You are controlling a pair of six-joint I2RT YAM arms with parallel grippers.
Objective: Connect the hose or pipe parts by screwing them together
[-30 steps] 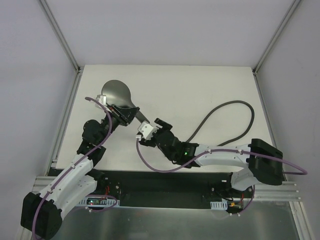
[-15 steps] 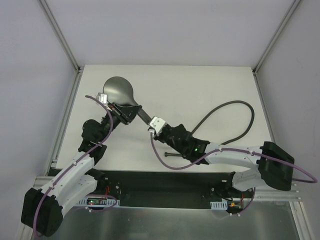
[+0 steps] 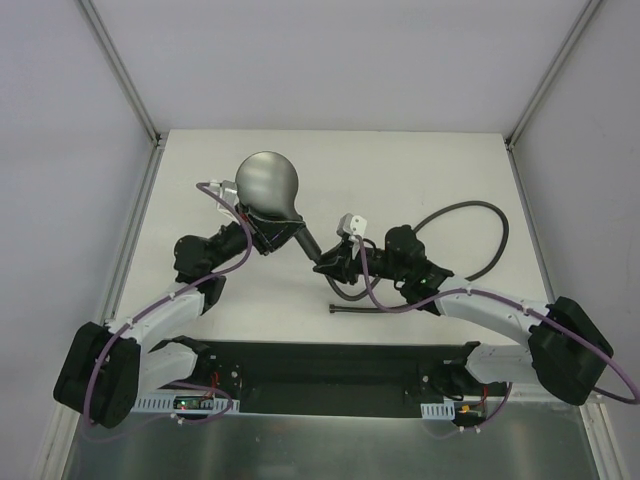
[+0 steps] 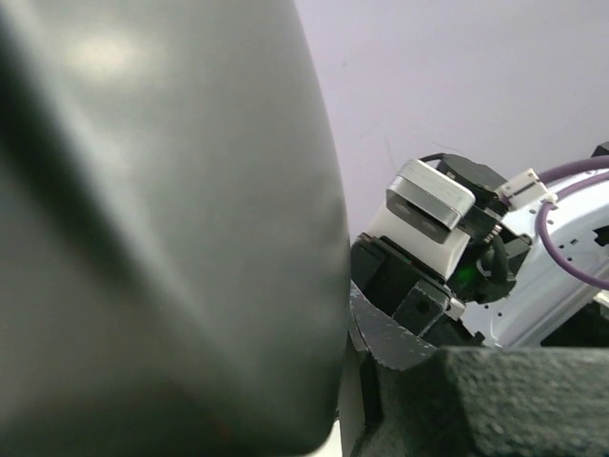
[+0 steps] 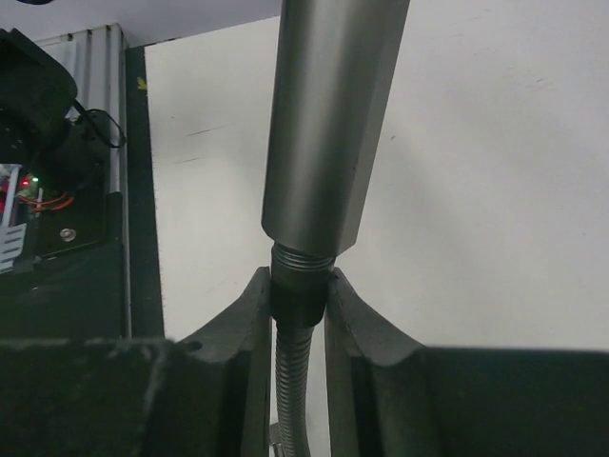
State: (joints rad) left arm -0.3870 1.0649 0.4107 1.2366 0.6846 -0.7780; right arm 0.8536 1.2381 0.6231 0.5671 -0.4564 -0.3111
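The grey shower head (image 3: 268, 183) is held off the table, its tapered handle (image 3: 305, 240) pointing down and to the right. My left gripper (image 3: 262, 232) is shut on it at the neck; in the left wrist view the shower head (image 4: 162, 219) fills the left side beside one finger (image 4: 495, 400). My right gripper (image 3: 330, 265) is shut on the end fitting of the dark hose (image 3: 480, 210). In the right wrist view the fitting (image 5: 293, 290) sits between the fingers of my right gripper (image 5: 295, 295), right against the threaded end of the handle (image 5: 333, 124).
The hose loops out across the right half of the white table (image 3: 420, 160) and its other end (image 3: 350, 309) lies on the table by the right arm. Purple cables run along both arms. Metal frame rails (image 3: 125, 260) border the table.
The right gripper has closed on the hose fitting and turned with it. The left arm has carried the shower head to the right.
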